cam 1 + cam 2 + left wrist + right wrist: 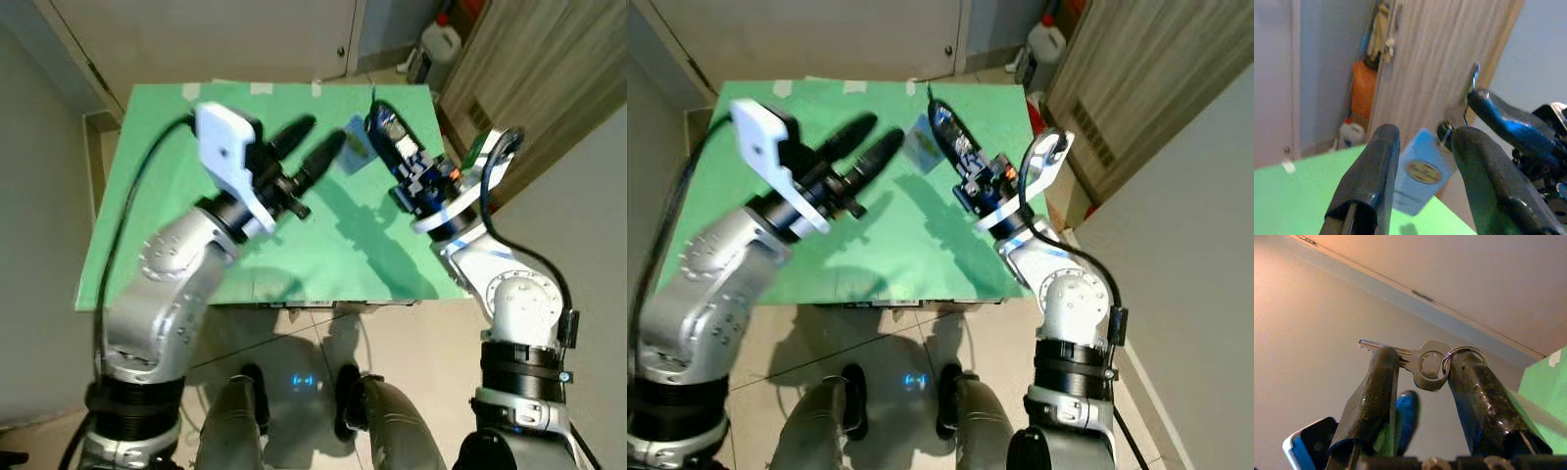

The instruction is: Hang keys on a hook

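My right gripper is raised above the green table and is shut on the keys. A silver key lies across its fingertips, and the key ring loops round one finger. A blue tag hangs from the ring. My left gripper is open and level with that tag. In the left wrist view the blue tag shows between its two black fingers. I cannot tell whether they touch it.
A wooden panel stands along the right side, close to my right arm. A white jug sits on the floor behind the table's far right corner. A pale door is behind the table.
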Motion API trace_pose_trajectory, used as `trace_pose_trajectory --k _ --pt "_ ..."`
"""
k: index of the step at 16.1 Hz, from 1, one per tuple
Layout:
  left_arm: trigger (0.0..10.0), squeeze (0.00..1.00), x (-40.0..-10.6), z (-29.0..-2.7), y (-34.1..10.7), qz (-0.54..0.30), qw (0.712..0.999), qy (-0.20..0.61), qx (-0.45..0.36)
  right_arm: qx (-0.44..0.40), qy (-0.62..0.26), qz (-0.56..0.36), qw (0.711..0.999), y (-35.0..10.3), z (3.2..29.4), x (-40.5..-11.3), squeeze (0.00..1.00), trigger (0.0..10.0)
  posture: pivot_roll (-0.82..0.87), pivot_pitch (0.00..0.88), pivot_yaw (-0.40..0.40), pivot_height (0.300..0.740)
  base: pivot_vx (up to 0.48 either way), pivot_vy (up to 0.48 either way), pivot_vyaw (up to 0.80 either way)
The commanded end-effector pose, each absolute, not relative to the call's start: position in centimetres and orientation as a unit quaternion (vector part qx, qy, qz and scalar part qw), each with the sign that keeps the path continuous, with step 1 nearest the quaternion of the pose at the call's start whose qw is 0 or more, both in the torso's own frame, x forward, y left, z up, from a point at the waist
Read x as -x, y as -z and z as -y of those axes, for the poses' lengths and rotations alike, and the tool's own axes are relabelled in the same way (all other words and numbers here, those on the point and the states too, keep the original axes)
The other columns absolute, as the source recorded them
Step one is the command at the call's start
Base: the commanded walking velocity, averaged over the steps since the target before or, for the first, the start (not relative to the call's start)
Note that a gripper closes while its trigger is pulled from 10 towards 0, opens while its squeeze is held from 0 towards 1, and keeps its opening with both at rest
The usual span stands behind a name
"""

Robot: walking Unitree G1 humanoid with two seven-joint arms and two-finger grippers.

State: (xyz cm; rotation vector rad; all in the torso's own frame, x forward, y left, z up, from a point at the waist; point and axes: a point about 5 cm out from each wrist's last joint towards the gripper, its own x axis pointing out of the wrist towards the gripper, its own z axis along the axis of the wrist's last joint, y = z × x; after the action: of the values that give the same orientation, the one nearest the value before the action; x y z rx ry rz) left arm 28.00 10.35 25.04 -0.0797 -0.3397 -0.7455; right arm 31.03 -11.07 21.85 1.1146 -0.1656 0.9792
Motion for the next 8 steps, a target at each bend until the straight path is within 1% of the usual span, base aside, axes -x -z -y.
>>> trace_pose_trajectory --k 1,2,3,4,5,6,7,8 --pt "10.0 0.00 -27.7 -10.7 -25.7 0.179 0.914 0.363 0.005 -0.512 -0.442 0.080 0.732 -22.1 11.6 -30.9 0.00 10.0 0.12 0.198 -0.051 0.740 0.000 0.000 0.00" --pt "10.0 0.00 -27.8 -10.9 -25.8 0.180 0.916 0.359 -0.021 -0.506 -0.444 0.082 0.735 -22.5 11.6 -30.9 0.00 10.0 0.12 0.198 -0.050 0.740 0.000 0.000 0.00" --pt "10.0 0.00 -27.8 -10.8 -25.6 0.178 0.916 0.359 -0.025 -0.490 -0.444 0.078 0.747 -22.5 11.5 -30.9 0.00 10.0 0.11 0.199 -0.045 0.740 0.000 0.000 0.00" --pt "10.0 0.00 -27.8 -10.8 -25.4 0.173 0.916 0.360 -0.026 -0.446 -0.424 0.072 0.785 -22.4 11.3 -31.4 0.00 10.0 0.12 0.201 -0.044 0.740 0.000 0.000 0.00" --pt "10.0 0.00 -27.8 -10.7 -25.2 0.169 0.917 0.361 -0.025 -0.415 -0.399 0.063 0.815 -22.2 11.3 -32.0 0.00 10.0 0.11 0.202 -0.042 0.740 0.000 0.000 0.00" --pt "10.0 0.00 -27.9 -10.6 -24.8 0.162 0.920 0.355 -0.028 -0.347 -0.360 0.044 0.865 -21.7 11.3 -32.9 0.00 10.0 0.11 0.204 -0.039 0.740 0.000 0.000 0.00" --pt "10.0 0.00 -28.0 -10.7 -24.4 0.156 0.923 0.350 -0.039 -0.313 -0.360 0.037 0.878 -21.7 11.2 -32.9 0.00 10.0 0.11 0.204 -0.039 0.740 0.000 0.000 0.00" --pt "10.0 0.00 -28.0 -10.7 -23.9 0.150 0.925 0.346 -0.052 -0.287 -0.365 0.035 0.885 -21.7 11.0 -32.9 0.00 10.0 0.11 0.204 -0.039 0.740 0.000 0.000 0.00"
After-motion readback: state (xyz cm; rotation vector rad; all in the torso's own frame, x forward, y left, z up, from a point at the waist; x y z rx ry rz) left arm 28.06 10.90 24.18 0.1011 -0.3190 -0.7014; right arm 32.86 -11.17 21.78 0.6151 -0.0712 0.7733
